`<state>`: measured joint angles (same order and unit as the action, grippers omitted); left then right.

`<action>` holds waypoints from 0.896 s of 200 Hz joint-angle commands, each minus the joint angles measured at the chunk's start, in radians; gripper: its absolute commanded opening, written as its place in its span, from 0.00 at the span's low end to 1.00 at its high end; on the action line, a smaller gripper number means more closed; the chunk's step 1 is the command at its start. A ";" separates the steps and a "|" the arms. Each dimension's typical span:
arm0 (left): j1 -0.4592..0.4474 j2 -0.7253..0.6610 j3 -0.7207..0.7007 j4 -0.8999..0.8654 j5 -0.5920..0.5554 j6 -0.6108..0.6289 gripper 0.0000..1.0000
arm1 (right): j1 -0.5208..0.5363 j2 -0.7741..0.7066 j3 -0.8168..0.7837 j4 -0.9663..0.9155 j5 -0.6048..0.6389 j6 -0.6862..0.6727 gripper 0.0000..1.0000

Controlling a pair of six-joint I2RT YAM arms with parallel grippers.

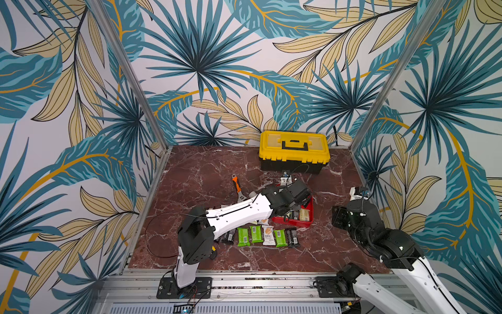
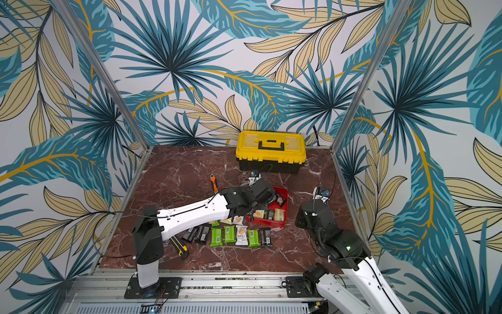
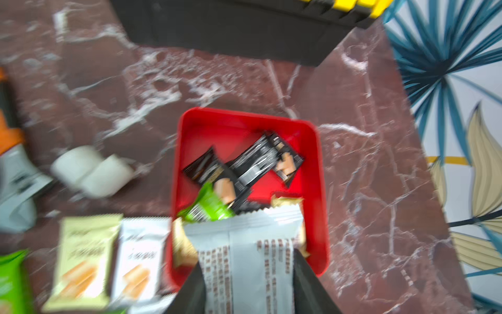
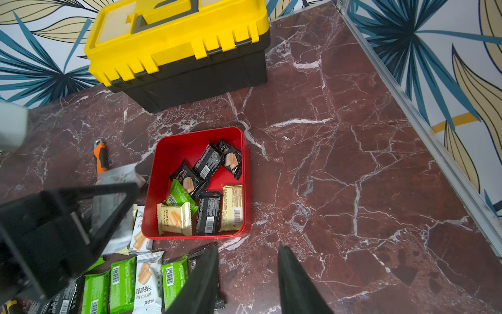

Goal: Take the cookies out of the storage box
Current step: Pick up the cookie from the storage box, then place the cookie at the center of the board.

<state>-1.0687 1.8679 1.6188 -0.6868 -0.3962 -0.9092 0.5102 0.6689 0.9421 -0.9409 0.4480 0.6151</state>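
The storage box [image 4: 195, 235] is a shallow red tray, seen in both top views [image 1: 306, 223] [image 2: 271, 222]. Several cookies lie in it: black packets [image 4: 207, 163], a green one [image 4: 180, 195] and cream ones [image 4: 173, 218]. My left gripper [image 3: 247, 261] hangs over the box's near edge, shut on a white cookie packet [image 3: 244, 239] with its printed back showing. More cookies [image 1: 255, 236] lie in a row on the marble in front of the box. My right gripper [image 4: 248, 248] is open and empty, high over bare marble to the right of the box.
A yellow-and-black toolbox [image 1: 294, 149] stands behind the box at the back wall. An orange-handled wrench [image 1: 237, 186] and a white pipe elbow [image 3: 89, 171] lie left of the box. A yellow utility knife [image 2: 179, 246] lies by the left arm's base. Frame posts edge the table.
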 commanded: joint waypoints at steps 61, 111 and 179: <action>-0.138 -0.386 -0.505 -0.280 -0.114 -0.335 0.43 | -0.002 0.045 -0.003 0.021 -0.015 -0.021 0.41; -0.202 -0.537 -0.762 -0.273 -0.070 -0.451 0.43 | -0.002 0.064 -0.008 0.042 -0.025 -0.022 0.41; -0.195 -0.604 -0.975 -0.086 0.051 -0.428 0.44 | -0.004 0.071 -0.020 0.045 -0.033 -0.019 0.41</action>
<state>-1.2682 1.2724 0.6849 -0.8608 -0.3859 -1.3354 0.5102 0.7357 0.9421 -0.9134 0.4210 0.6048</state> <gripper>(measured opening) 0.437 0.409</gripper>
